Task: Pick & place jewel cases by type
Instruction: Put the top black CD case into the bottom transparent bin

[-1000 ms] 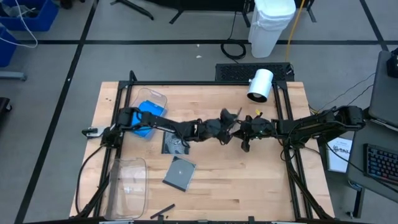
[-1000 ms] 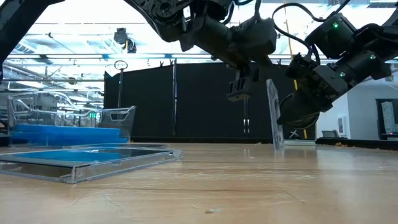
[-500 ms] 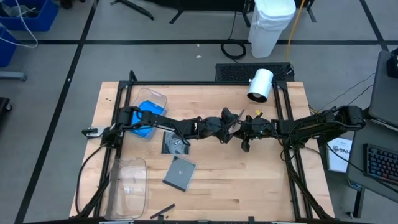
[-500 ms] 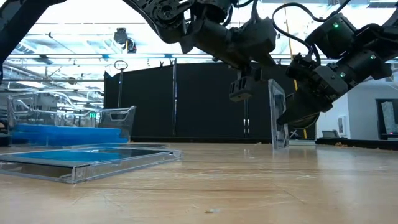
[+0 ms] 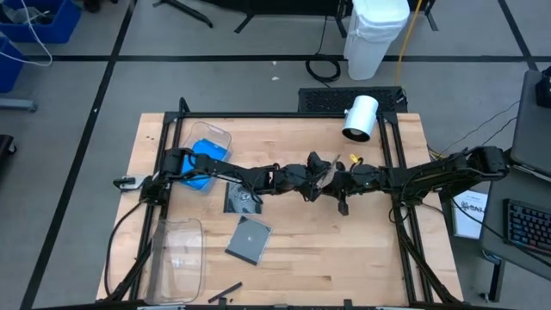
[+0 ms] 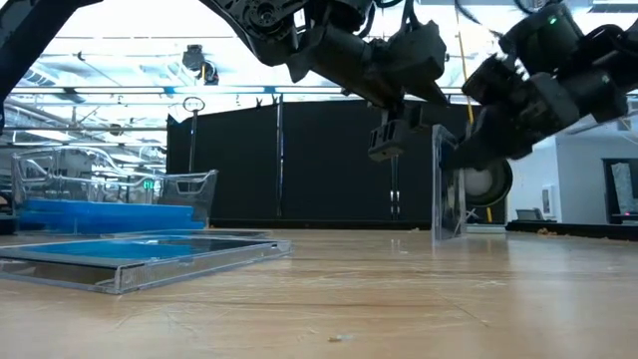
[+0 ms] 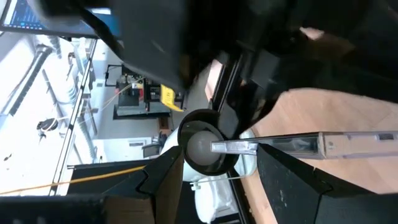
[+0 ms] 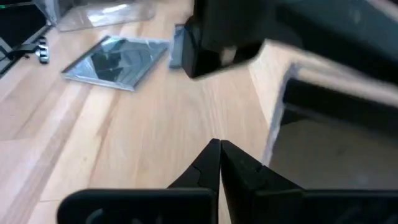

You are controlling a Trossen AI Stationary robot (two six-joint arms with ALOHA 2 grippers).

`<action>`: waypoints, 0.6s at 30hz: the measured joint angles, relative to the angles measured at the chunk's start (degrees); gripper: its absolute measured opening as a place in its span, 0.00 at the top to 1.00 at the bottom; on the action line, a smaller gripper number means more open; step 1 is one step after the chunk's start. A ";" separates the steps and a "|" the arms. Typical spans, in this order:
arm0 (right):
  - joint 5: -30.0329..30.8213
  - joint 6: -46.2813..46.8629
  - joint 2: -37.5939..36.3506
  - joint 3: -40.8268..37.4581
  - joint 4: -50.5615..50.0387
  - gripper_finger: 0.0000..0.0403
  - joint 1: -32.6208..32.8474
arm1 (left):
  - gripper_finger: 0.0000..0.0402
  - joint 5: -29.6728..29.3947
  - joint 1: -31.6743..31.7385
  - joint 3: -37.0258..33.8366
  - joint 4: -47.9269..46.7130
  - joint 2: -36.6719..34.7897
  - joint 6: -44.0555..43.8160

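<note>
Right claw point(image 8: 219, 158) is clenched, its fingertips pressed together with nothing between them; you see it just beside the upright clear jewel case point(image 6: 444, 189), on the side facing the right arm's base, and whether it touches the case you cannot tell. That case stands on edge on the wooden table point(image 5: 362, 250), near mid-table. Left claw point(image 6: 387, 140) hangs released on the case's other side, raised off the table and apart from the case, grasping nothing. Farther from the upright case on the left claw's side, a case showing a disc point(image 5: 242, 197) lies flat, and a grey case point(image 5: 248, 238) lies flat near it. Beyond those, a clear bin point(image 5: 220, 138) holds blue cases point(image 5: 201, 162); a second clear bin point(image 5: 176, 254) sits well apart, at the table's edge.
</note>
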 joint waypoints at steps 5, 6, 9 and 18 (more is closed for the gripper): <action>0.30 -0.79 -2.95 0.00 -1.13 0.99 0.66 | 0.47 -0.14 0.00 -0.02 0.02 0.00 -0.86; 0.24 -0.76 -3.45 0.00 -1.53 0.99 0.66 | 0.47 -0.22 0.00 -0.02 0.03 0.00 -0.83; 0.15 -0.83 -4.59 0.00 -2.84 0.99 0.68 | 0.47 -0.49 0.11 -0.04 0.04 0.00 -1.03; -0.06 -4.64 -11.18 1.82 -9.67 0.99 2.77 | 0.47 -1.89 0.11 -0.09 0.05 0.00 -0.92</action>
